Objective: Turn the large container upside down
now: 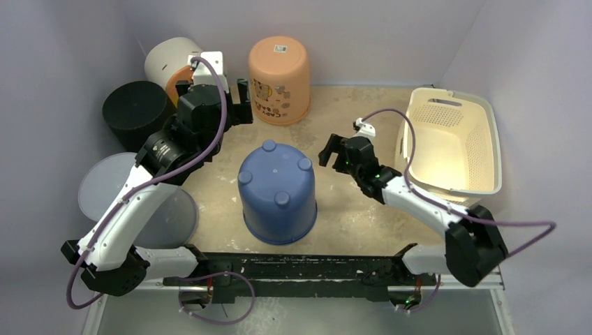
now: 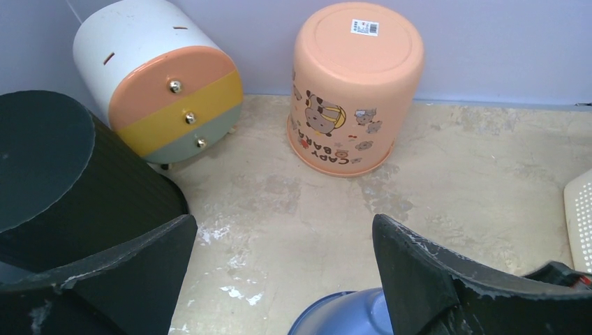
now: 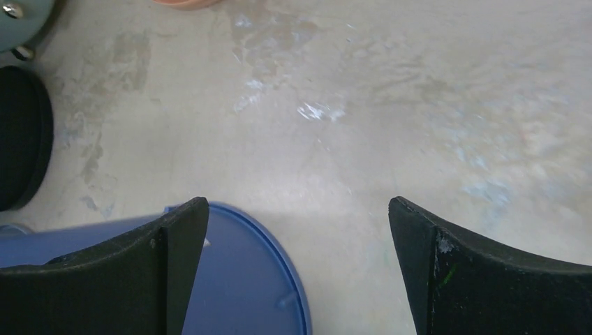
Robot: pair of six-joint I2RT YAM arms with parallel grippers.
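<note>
The large blue container (image 1: 277, 192) stands mouth down in the middle of the table, its base with small round feet facing up. My left gripper (image 1: 241, 102) is open and empty, behind and left of it, close to the orange bucket. In the left wrist view only the container's edge (image 2: 349, 315) shows below the open gripper (image 2: 283, 276). My right gripper (image 1: 334, 151) is open and empty, just right of the container and apart from it. In the right wrist view the blue wall (image 3: 237, 279) lies by the left finger (image 3: 139, 279) of the gripper (image 3: 297, 269).
An orange bucket (image 1: 280, 80) stands upside down at the back. A white drum with coloured drawers (image 1: 171, 61) and a black cylinder (image 1: 136, 112) lie at the back left. A white basket (image 1: 450, 143) stands on the right. A grey translucent disc lies on the left.
</note>
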